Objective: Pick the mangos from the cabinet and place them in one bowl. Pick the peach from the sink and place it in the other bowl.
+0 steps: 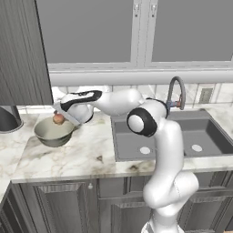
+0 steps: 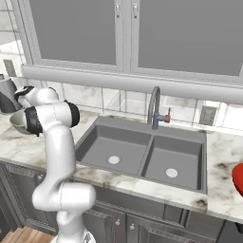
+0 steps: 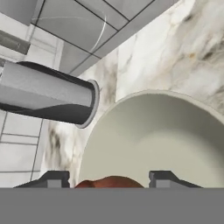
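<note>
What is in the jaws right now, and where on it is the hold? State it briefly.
The peach, gripped across its sides between the two fingertips of the gripper, just above the grey-green bowl.

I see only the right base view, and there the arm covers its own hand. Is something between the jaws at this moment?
Observer: Yes. In the hand view the gripper has the peach between its jaws.
Operator: Where is the peach compared to the grey-green bowl?
Observer: In the left base view it hangs just above the grey-green bowl, near the far rim, and is not resting inside.
Operator: Is there already something in that bowl?
Observer: The part of the inside that the hand view shows holds nothing.
</note>
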